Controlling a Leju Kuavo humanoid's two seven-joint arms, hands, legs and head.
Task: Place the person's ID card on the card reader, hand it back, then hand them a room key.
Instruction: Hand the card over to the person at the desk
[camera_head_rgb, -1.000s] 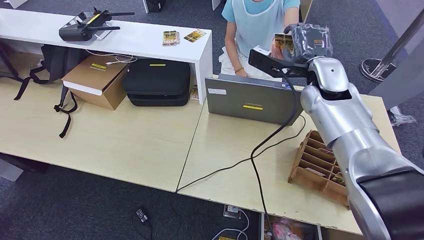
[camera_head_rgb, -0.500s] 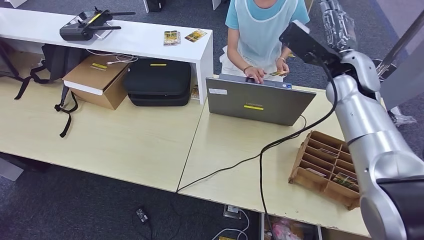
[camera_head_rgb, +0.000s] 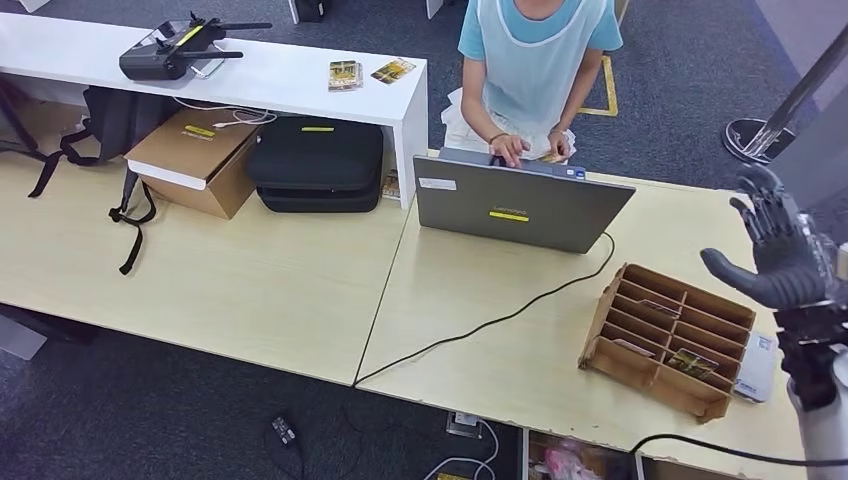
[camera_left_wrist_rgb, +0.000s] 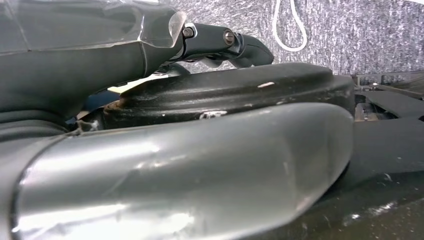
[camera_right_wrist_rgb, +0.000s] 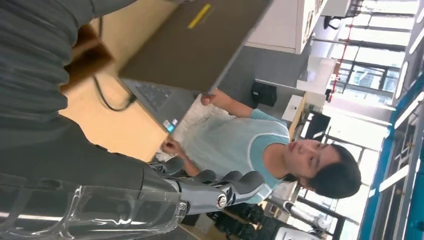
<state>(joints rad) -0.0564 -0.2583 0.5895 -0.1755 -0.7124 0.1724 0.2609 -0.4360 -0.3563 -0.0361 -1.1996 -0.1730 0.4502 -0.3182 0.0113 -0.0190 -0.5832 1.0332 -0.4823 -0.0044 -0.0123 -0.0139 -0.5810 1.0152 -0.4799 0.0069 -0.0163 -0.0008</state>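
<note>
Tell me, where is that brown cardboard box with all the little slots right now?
In the head view the slotted cardboard organizer sits on the right side of the wooden table, in front of the grey laptop and just left of the robot's raised right hand.

Light wooden table (camera_head_rgb: 250, 290) spans the frame — laptop (camera_head_rgb: 515, 205) upper centre, cardboard organizer (camera_head_rgb: 665, 340) lower right, black cable (camera_head_rgb: 480, 325) between.

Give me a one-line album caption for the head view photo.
Robot's right hand, fingers spread and empty, hovers beside a cardboard organizer while a person works behind the laptop.
</note>
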